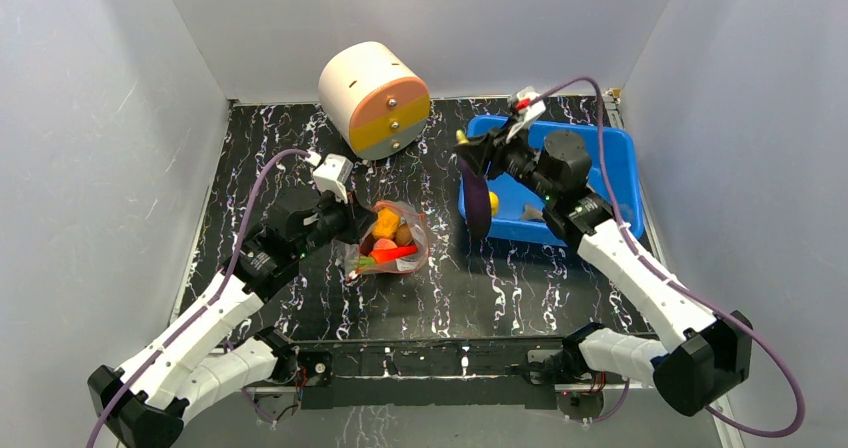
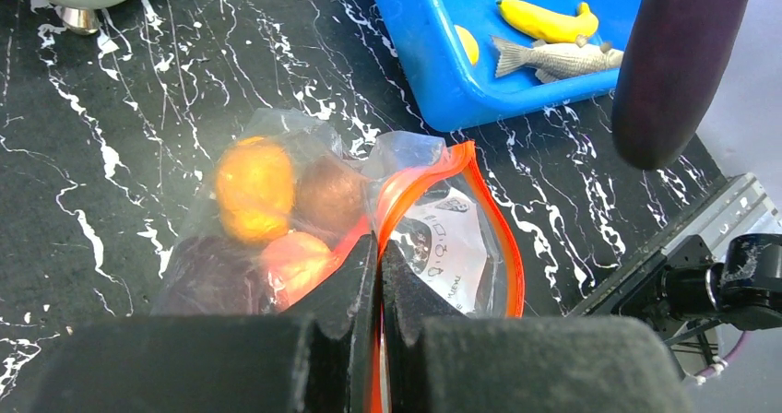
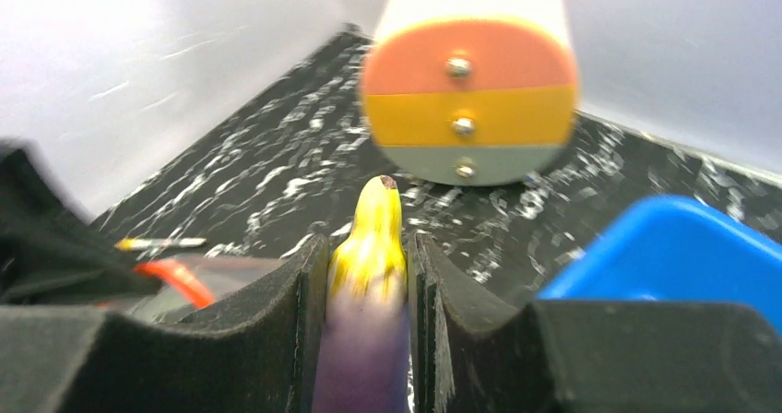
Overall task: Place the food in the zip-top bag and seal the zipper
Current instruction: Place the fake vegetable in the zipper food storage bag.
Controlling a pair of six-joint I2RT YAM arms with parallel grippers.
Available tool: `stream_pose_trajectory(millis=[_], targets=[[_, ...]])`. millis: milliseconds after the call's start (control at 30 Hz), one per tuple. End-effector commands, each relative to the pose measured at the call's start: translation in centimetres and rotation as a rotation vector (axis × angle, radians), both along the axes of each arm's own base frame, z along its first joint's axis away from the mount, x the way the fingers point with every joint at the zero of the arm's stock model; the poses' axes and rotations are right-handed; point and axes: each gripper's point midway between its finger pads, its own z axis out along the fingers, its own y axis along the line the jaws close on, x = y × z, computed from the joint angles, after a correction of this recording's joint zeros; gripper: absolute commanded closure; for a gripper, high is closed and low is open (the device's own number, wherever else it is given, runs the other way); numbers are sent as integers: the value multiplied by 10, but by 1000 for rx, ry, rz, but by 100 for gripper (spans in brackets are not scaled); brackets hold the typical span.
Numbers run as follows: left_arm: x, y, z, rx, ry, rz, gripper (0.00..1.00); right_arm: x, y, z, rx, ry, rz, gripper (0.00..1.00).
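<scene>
The zip-top bag (image 1: 390,240) is held up over the black marbled table, its mouth gaping. Inside show an orange round piece (image 2: 254,187), a brown one (image 2: 327,192) and an orange carrot (image 1: 395,254). My left gripper (image 2: 380,247) is shut on the red-orange zipper (image 2: 498,238) strip at the mouth's left edge. My right gripper (image 3: 367,252) is shut on a purple eggplant (image 1: 477,203) near its yellow stem end. The eggplant hangs down in the air between bag and bin, and its rounded tip (image 2: 673,63) shows right of the bag's mouth.
A blue plastic bin (image 1: 620,168) at the back right holds a yellow banana (image 2: 544,21), a grey toy fish (image 2: 553,60) and a yellow round piece (image 1: 493,202). A cream-and-orange cylinder (image 1: 375,98) lies at the back centre. White walls enclose the table.
</scene>
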Motion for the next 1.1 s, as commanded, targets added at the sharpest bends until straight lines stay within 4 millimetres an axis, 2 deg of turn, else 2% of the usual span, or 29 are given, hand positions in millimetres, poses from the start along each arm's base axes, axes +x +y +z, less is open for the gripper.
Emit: stream_pose_trajectory(millis=[0, 67, 133, 267, 533, 700, 1067], targets=[[-4, -7, 27, -58, -22, -35, 100, -72, 38, 70, 56, -457, 372, 82], [-7, -9, 28, -64, -19, -55, 100, -100, 48, 69, 55, -551, 505, 83], [-10, -11, 27, -69, -13, -73, 100, -119, 57, 66, 38, -605, 606, 83], [-16, -17, 26, -83, 2, -118, 100, -142, 73, 57, -19, -681, 745, 83], [-22, -22, 30, -93, 8, -159, 100, -182, 95, 60, -38, -834, 931, 81], [-26, -24, 30, -94, 12, -188, 100, -221, 113, 49, -37, -968, 1133, 80], [-34, -29, 29, -110, 33, -236, 100, -252, 141, 45, -29, -1109, 1289, 79]])
